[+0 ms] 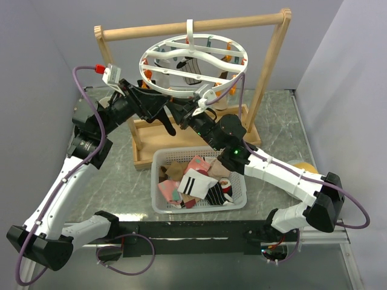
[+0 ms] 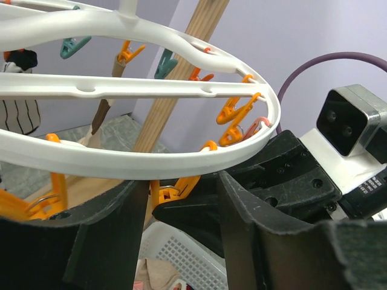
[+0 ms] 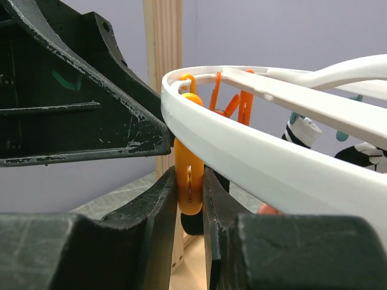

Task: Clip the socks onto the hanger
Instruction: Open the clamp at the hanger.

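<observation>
The white ring hanger (image 1: 158, 51) hangs from a wooden frame. My right gripper (image 3: 189, 199) is shut on an orange peg (image 3: 189, 181) under the ring's near rim (image 3: 254, 157). A black sock (image 3: 193, 225) shows just below that peg. Seen from above, the black sock (image 1: 163, 118) dangles between both grippers. My left gripper (image 2: 181, 229) stands open below the rim (image 2: 121, 160), facing the peg (image 2: 175, 192), and nothing lies between its fingers. More socks (image 1: 196, 181) fill the basket. A striped sock (image 1: 192, 67) is clipped at the ring's far side.
The tall wooden frame (image 1: 181, 29) stands on a wooden tray base (image 1: 145, 130) behind the white mesh basket (image 1: 158, 158). Orange and teal pegs (image 2: 233, 112) hang around the ring. My right gripper (image 1: 192, 110) and left gripper (image 1: 162, 104) almost touch under the rim.
</observation>
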Available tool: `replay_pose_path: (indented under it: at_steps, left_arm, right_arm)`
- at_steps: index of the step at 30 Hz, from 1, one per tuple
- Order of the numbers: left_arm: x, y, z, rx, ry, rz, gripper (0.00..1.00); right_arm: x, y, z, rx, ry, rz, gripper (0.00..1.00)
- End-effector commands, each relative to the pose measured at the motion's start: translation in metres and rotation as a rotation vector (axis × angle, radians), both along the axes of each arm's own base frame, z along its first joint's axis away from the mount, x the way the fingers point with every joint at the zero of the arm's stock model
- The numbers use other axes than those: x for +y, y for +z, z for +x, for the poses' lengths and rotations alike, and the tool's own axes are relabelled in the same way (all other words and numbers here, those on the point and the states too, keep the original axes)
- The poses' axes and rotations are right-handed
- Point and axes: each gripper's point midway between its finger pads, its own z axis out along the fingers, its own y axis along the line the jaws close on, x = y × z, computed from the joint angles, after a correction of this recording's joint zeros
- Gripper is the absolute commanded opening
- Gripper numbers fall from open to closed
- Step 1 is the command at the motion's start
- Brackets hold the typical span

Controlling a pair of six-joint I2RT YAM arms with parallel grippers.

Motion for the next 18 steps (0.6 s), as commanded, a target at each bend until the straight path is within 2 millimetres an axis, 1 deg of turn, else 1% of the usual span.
replay_pose_path:
  at_steps: [1, 6, 7, 9, 12, 13, 16, 18]
  left_arm:
    - [-0.001, 0.021, -0.006, -0.069, -0.012, -0.03, 0.51]
    - [-0.003, 0.021, -0.004, -0.07, -0.005, -0.031, 0.49]
    - [-0.002, 0.022, -0.004, -0.07, 0.001, -0.035, 0.45]
    - [-0.002, 0.021, -0.002, -0.066, 0.006, -0.034, 0.42]
    - [-0.001, 0.021, 0.001, -0.058, 0.018, -0.039, 0.33]
    - [-0.001, 0.02, 0.002, -0.054, 0.02, -0.04, 0.25]
    - [-0.001, 0.02, 0.002, -0.045, 0.019, -0.047, 0.11]
    - [-0.001, 0.019, 0.001, -0.045, 0.015, -0.048, 0.1]
  right_arm:
    - [0.006, 0.017, -0.003, -0.01, 0.017, 0.03, 0.06]
    - [0.01, 0.014, -0.002, -0.004, 0.012, 0.019, 0.06]
    - [0.01, 0.014, -0.001, -0.004, 0.011, 0.019, 0.06]
    - [0.012, 0.011, -0.001, 0.003, 0.012, 0.015, 0.05]
    - [0.015, 0.008, 0.0, 0.011, 0.013, 0.01, 0.05]
    - [0.016, 0.006, 0.0, 0.016, 0.015, 0.004, 0.06]
    - [0.018, 0.004, 0.0, 0.022, 0.02, 0.005, 0.06]
    - [0.02, 0.004, 0.0, 0.027, 0.023, 0.005, 0.07]
